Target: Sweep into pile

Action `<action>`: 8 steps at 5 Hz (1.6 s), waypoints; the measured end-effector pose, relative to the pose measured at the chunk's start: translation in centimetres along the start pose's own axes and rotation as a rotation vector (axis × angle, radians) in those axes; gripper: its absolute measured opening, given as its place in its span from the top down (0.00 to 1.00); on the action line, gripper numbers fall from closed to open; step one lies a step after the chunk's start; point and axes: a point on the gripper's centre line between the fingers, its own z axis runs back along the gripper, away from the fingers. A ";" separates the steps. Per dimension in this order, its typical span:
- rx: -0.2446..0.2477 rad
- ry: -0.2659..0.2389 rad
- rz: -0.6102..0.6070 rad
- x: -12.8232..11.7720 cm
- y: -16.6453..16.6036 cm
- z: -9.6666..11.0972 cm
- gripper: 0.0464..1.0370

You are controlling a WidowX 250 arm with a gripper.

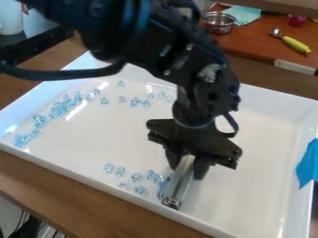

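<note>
My gripper (185,168) hangs over the front middle of the white tray (261,153), shut on a metal bar-like tool (179,182). The tool slants down toward the tray's front edge. Clear blue beads (138,177) lie scattered just left of the tool, some right against its side. More blue beads (61,108) form a curved band along the tray's left side, and others are spread near the back, left of the arm. The arm hides part of the tray's back middle.
The tray's raised walls bound the work area, with blue tape (308,163) on the right wall. Behind it, a metal pot (218,22), a teal cloth (243,15) and a yellow-green handled spoon (294,43) lie on an orange-brown surface.
</note>
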 end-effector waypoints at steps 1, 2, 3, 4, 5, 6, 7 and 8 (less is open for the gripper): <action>0.012 0.030 0.020 -0.9 3.2 0.0 0.67; 0.000 0.039 -0.004 -1.5 4.5 -0.3 0.67; -0.006 0.028 -0.015 -1.7 6.5 -0.3 0.67; 0.003 0.007 -0.051 -1.8 8.0 -0.3 0.67; 0.019 0.009 -0.085 -1.8 9.7 -0.5 0.67; 0.042 0.023 -0.124 -2.2 12.0 -0.6 0.67; 0.095 0.024 -0.151 -2.1 15.2 -0.8 0.67; 0.123 0.036 -0.193 -2.3 18.2 -0.9 0.67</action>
